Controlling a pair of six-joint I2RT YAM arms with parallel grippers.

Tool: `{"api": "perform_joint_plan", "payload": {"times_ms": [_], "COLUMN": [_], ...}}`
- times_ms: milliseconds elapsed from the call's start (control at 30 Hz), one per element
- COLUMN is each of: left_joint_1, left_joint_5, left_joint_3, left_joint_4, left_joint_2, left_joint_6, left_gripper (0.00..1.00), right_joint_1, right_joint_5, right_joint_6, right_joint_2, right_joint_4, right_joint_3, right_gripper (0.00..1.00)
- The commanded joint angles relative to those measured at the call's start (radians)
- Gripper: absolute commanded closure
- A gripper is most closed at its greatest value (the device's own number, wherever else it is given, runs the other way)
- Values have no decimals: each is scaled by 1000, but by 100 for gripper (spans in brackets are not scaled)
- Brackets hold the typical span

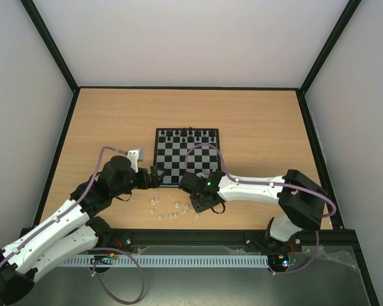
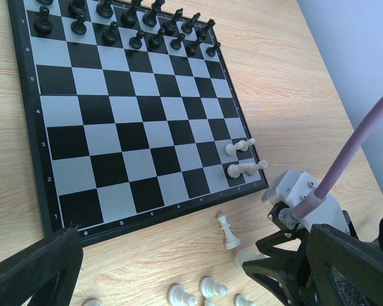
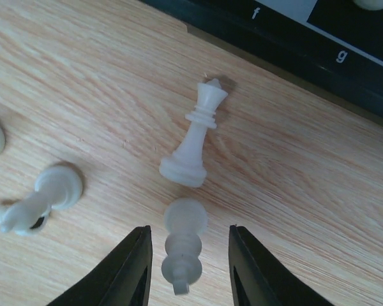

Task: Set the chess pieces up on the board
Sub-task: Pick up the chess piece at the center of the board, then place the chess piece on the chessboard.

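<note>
The board [image 1: 187, 156] lies mid-table, with black pieces along its far rows. Two white chess pieces [image 2: 240, 146] stand upright on its near right corner. More white chess pieces [image 1: 172, 210] are scattered on the wood in front of it. My right gripper [image 3: 186, 268] is low over the table and open. One upright white piece [image 3: 184, 245] stands between its fingers [image 3: 131, 271], with a gap on each side. A taller white piece [image 3: 195, 143] lies just beyond it. My left gripper [image 1: 156, 178] stands wide open and empty by the board's near left corner.
The board's black border [image 3: 293, 38] runs close ahead of the right gripper. Other upright white pieces stand to its left. The right arm's wrist [image 2: 300, 194] and cable crowd the right of the left wrist view. Dark frame rails edge the table.
</note>
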Motion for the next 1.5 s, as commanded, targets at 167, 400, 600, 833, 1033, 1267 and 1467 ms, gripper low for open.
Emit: {"api": "perform_joint_plan", "payload": {"times_ms": [167,400,600,833,1033,1267,1467], "left_joint_1": [7,7,7,7,7,7,7], "left_joint_5": [2,5,13,16,14,17,19], "left_joint_3": [2,-4,-13,-13,-13,-14,-17], "left_joint_4": [-5,2,17,24,23,30,30], "left_joint_2": [-3,-4,6,11,11,17,14], "left_joint_6": [3,2,3,1,0,-2,-3], "left_gripper": [1,1,1,1,1,1,1], "right_joint_1": [-9,-10,-10,-15,-21,-44,-126], "right_joint_5": [9,21,57,65,63,56,23], "right_joint_6": [-5,4,12,10,3,-23,-123], "right_joint_2": [37,-48,-131,-150,-150,-143,-61], "right_joint_4": [-3,-56,-106,-110,-105,-91,-75], "right_joint_3": [27,17,13,2,-2,8,102], "right_gripper": [81,87,87,87,87,87,87]}}
